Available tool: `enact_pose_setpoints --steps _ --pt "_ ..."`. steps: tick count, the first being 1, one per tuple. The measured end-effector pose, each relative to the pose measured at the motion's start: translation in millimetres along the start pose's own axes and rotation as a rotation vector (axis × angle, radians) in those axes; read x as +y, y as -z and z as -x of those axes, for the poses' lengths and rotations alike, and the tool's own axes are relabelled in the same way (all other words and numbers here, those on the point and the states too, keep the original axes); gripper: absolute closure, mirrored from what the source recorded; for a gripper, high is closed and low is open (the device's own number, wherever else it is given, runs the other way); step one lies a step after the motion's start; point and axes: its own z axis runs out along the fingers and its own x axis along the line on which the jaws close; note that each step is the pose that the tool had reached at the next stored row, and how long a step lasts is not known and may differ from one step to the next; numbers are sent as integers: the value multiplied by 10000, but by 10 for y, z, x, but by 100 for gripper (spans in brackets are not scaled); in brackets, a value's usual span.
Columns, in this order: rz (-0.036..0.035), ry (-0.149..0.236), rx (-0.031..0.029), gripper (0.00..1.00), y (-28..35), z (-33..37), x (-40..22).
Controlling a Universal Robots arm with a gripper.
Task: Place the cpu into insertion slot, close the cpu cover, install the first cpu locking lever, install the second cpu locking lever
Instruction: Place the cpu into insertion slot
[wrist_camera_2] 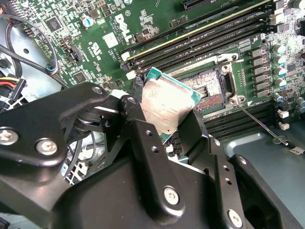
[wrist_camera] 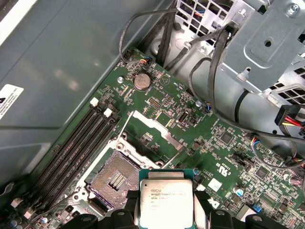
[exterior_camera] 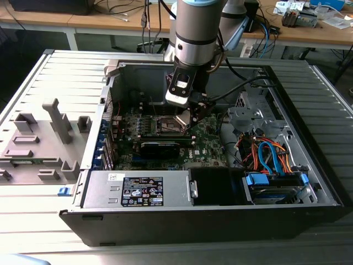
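- The cpu (wrist_camera_2: 167, 100) is a thin square chip with a dull, smudged silver-grey metal lid and a teal-green rim. It is held tilted above the green motherboard (wrist_camera: 200, 119).
- The insertion slot (wrist_camera: 116, 179) is a dark square socket of fine pins with a silvery border, bare and just beside the chip.
- In the exterior view, the socket lies at about 8 o'clock from the gripper (exterior_camera: 190, 116).
- The cpu cover (wrist_camera: 162, 133), a thin silvery frame, stands raised off the socket.
- Long black memory slots (wrist_camera: 71, 157) run alongside the socket.
- The matte black bolted fingers (wrist_camera_2: 140, 138) are partly closed, pinching two opposite edges of the chip.
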Motion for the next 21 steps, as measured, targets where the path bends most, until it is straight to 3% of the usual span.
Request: enact_pose_setpoints --steps 21 --pt "1 -124 -4 45 0 0 0"
